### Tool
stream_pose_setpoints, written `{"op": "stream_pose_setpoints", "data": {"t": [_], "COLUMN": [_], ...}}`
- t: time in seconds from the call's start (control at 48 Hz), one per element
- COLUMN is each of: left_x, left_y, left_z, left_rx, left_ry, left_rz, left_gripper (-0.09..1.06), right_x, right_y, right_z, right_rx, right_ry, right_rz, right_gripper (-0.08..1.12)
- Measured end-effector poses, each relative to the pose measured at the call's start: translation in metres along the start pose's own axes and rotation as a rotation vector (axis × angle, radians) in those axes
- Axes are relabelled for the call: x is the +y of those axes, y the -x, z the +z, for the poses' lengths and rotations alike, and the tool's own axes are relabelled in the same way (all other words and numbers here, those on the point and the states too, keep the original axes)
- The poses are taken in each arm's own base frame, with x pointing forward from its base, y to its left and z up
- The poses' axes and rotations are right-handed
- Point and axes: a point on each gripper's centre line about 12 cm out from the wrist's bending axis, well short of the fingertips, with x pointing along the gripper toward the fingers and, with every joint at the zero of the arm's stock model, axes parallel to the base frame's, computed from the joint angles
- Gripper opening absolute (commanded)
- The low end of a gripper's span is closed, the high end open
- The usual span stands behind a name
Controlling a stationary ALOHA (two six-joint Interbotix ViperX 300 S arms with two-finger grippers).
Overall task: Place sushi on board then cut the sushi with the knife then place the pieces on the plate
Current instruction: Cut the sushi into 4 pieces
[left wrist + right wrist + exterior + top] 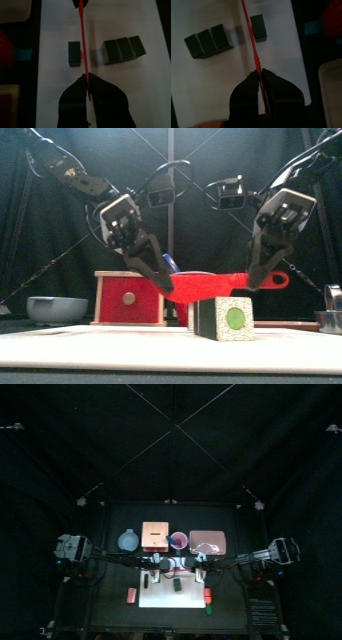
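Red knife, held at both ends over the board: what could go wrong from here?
The left claw and right claw both grip the red knife; uneven motion may twist it loose. The blade seems to hang between the single piece and the three-block roll, so lowering may cut nothing or knock the piece.

Counter (110, 612) black | white cutting board (167, 612) at 6 o'clock | back row: blue-grey bowl (128, 541) 10, wooden box (155, 536) 11, red cup (178, 540) 12, pink tray (209, 541) 1
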Motion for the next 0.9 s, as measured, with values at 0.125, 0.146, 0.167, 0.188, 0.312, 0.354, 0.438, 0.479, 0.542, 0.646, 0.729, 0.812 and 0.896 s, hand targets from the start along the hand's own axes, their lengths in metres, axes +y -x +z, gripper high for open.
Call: {"op": "stream_pose_setpoints", "data": {"t": [0.125, 0.146, 0.167, 0.188, 0.312, 0.354, 0.438, 0.479, 0.542, 0.646, 0.729, 0.812, 0.896], "left_x": [-0.017, -0.020, -0.023, -0.026, -0.037, -0.040, -0.044, -0.045, -0.047, -0.050, -0.050, -0.051, -0.051], "left_y": [0.006, 0.006, 0.006, 0.006, 0.007, 0.006, 0.005, 0.005, 0.004, 0.002, 0.000, -0.001, -0.003], "left_z": [0.005, 0.004, 0.004, 0.004, 0.004, 0.004, 0.003, 0.004, 0.004, 0.003, 0.002, 0.000, 0.000], "left_rx": [-0.019, -0.018, -0.018, -0.018, -0.018, -0.018, -0.018, -0.017, -0.017, -0.013, -0.008, -0.003, 0.000], "left_ry": [-0.024, -0.030, -0.035, -0.039, -0.056, -0.060, -0.063, -0.062, -0.056, -0.045, -0.040, -0.035, -0.034], "left_rz": [-0.031, -0.038, -0.044, -0.048, -0.069, -0.074, -0.081, -0.083, -0.086, -0.092, -0.093, -0.094, -0.093], "left_gripper": [0.36, 0.36, 0.36, 0.36, 0.36, 0.36, 0.36, 0.36, 0.36, 0.36, 0.36, 0.36, 0.36], "right_x": [0.011, 0.013, 0.015, 0.017, 0.026, 0.028, 0.032, 0.033, 0.035, 0.036, 0.037, 0.037, 0.037], "right_y": [0.010, 0.011, 0.012, 0.012, 0.014, 0.014, 0.014, 0.015, 0.015, 0.015, 0.013, 0.012, 0.010], "right_z": [0.003, 0.002, 0.002, 0.002, 0.000, -0.001, -0.002, -0.002, -0.003, -0.003, -0.004, -0.005, -0.006], "right_rx": [-0.030, -0.032, -0.034, -0.035, -0.034, -0.033, -0.031, -0.029, -0.026, -0.025, -0.019, -0.014, -0.007], "right_ry": [0.018, 0.021, 0.024, 0.028, 0.036, 0.036, 0.031, 0.028, 0.027, 0.027, 0.026, 0.027, 0.026], "right_rz": [0.031, 0.036, 0.041, 0.045, 0.070, 0.075, 0.085, 0.089, 0.094, 0.098, 0.099, 0.097, 0.096], "right_gripper": [0.33, 0.33, 0.33, 0.33, 0.33, 0.33, 0.33, 0.33, 0.33, 0.33, 0.33, 0.33, 0.33]}}
